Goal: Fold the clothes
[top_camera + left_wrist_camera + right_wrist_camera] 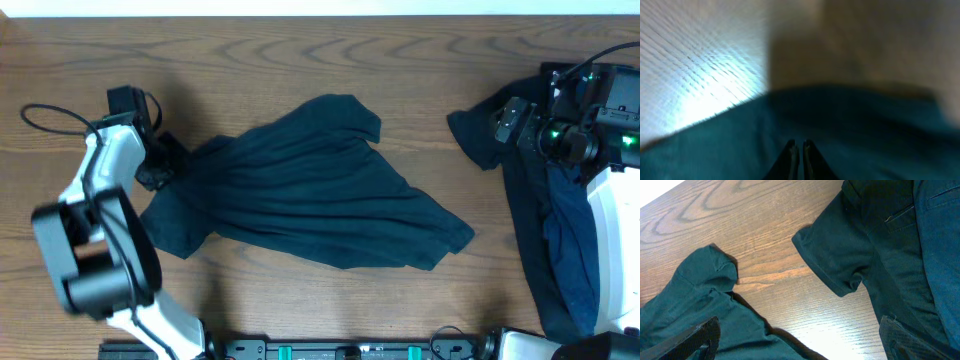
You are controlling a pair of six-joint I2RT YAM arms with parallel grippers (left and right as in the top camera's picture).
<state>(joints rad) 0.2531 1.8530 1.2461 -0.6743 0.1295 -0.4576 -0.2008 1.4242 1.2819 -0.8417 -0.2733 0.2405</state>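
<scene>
At the middle of the tabletop (pixel 300 60) lies the centre garment (pixel 320 190), a dark teal-blue cloth, crumpled, unevenly spread and unfolded. We take this garment as the reference for all positions below.

Left tool (pixel 158 172): we find it at the left edge of the centre garment, touching the cloth there. Its fingers (pixel 790 157) stand closed, tip against tip. The left wrist view is blurred. Cloth of the centre garment fills the field around the tips, and we cannot tell whether any of it is pinched between them.

Right tool (pixel 508 120): we find it well to the right of the centre garment, with bare tabletop between the two. Its jaws stand fully apart and grip nothing.

Black garment (pixel 475 135): it lies to the right of the centre garment, beneath the right tool. One short sleeve (pixel 840 265) rests flat on the wood and points toward the centre garment.

Navy blue garment (pixel 565 250): it lies against the black garment, on the side away from the centre garment.
</scene>
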